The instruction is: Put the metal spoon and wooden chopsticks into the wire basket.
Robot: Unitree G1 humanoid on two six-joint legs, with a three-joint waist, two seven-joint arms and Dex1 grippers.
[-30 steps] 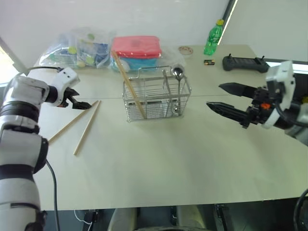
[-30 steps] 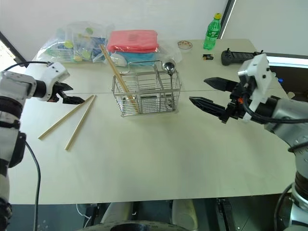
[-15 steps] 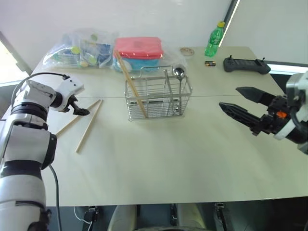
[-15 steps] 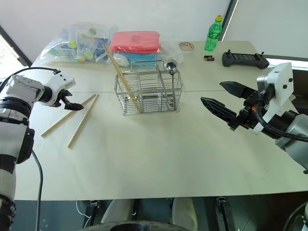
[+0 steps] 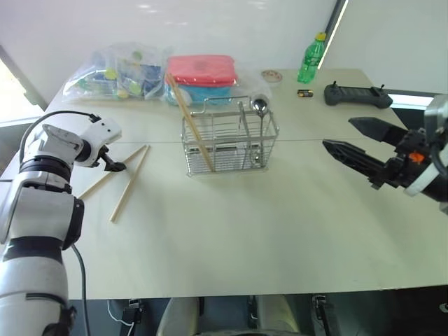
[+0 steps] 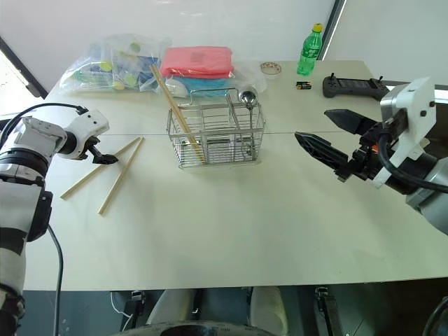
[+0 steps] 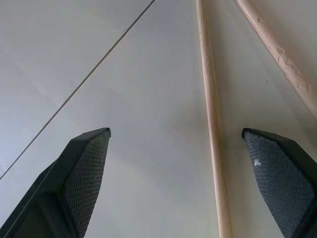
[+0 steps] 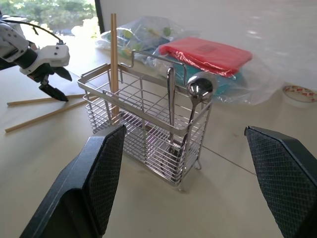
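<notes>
Your left gripper (image 5: 115,166) has dropped onto the two loose wooden chopsticks (image 5: 120,182) — spread wide, one between its fingers; right gripper (image 6: 327,137) hovers spread, empty.

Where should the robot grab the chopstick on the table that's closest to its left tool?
Probably near its far end, from straight above. That chopstick lies flat on the table, already between the open left tool's fingers, so they can close across its thin width.
</notes>
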